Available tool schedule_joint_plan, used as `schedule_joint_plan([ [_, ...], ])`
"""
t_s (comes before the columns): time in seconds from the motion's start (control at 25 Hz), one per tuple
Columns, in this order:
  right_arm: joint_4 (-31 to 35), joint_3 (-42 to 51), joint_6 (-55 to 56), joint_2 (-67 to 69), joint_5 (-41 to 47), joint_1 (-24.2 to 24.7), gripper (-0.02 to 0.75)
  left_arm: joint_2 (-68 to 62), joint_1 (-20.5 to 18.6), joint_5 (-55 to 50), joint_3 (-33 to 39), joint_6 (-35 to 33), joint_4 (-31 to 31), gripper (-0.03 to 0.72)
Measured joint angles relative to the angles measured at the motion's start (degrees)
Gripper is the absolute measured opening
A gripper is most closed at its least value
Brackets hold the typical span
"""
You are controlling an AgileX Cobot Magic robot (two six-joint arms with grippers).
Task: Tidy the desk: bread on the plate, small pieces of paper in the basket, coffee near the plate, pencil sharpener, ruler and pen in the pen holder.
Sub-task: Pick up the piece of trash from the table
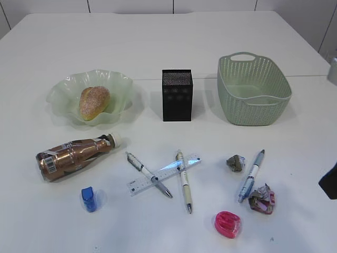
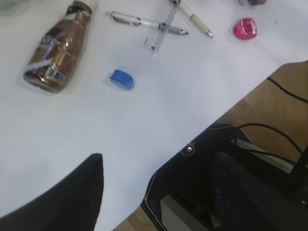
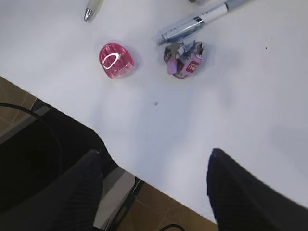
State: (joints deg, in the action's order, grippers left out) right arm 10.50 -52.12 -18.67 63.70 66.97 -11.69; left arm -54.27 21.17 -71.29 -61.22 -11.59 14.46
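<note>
Hovering above the near edge of the worktop (image 1: 168, 42), both tools stand with fingers well apart and hold nothing. The left tool (image 2: 154, 192) shows one dark finger (image 2: 72, 197) over bare white surface at the near left; nothing touches it. The right tool (image 3: 154, 192) straddles the near right edge, one finger (image 3: 77, 192) off the worktop, the other (image 3: 245, 192) over it; it touches nothing.

The bread (image 1: 94, 102) lies in the plate (image 1: 63, 89) at far left. The coffee (image 1: 73, 156) lies on its side near the plate. The pen holder (image 1: 177, 95) stands upright at far centre, the basket (image 1: 254, 90) to its right.

At near centre the ruler (image 1: 164, 174) lies under two pens (image 1: 149, 174) (image 1: 184, 180). A blue pen (image 1: 251, 175) lies to the right, between a grey paper ball (image 1: 236, 163) and a coloured paper wad (image 1: 263, 199). A blue pencil sharpener (image 1: 88, 198) sits near left, a pink pencil sharpener (image 1: 227, 224) near right, close to the front edge.

Open room: the far half of the worktop behind the containers, and the strip along the near left edge.
</note>
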Motion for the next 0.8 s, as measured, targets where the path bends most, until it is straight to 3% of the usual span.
schedule_joint_plan([
  [0.28, -0.1, 5.3, 1.6, -3.8, -2.7, 0.0, 0.533, 10.1, 0.0, 6.5, 13.5, 0.0, -0.2, 0.494],
  [0.32, -0.2, 8.3, 2.2, -4.1, -6.7, 0.0, 0.533, 10.8, 0.0, 8.0, 14.9, 0.0, -0.2, 0.494],
  [0.6, -0.3, 10.6, 4.6, -0.5, -14.4, 0.0, 0.533, 11.2, 0.0, 17.9, 21.3, 0.0, -2.2, 0.494],
  [0.8, -0.1, 10.6, 8.3, 7.8, -18.5, 0.0, 0.533, 11.2, 0.0, 22.3, 22.1, 0.0, -2.3, 0.492],
])
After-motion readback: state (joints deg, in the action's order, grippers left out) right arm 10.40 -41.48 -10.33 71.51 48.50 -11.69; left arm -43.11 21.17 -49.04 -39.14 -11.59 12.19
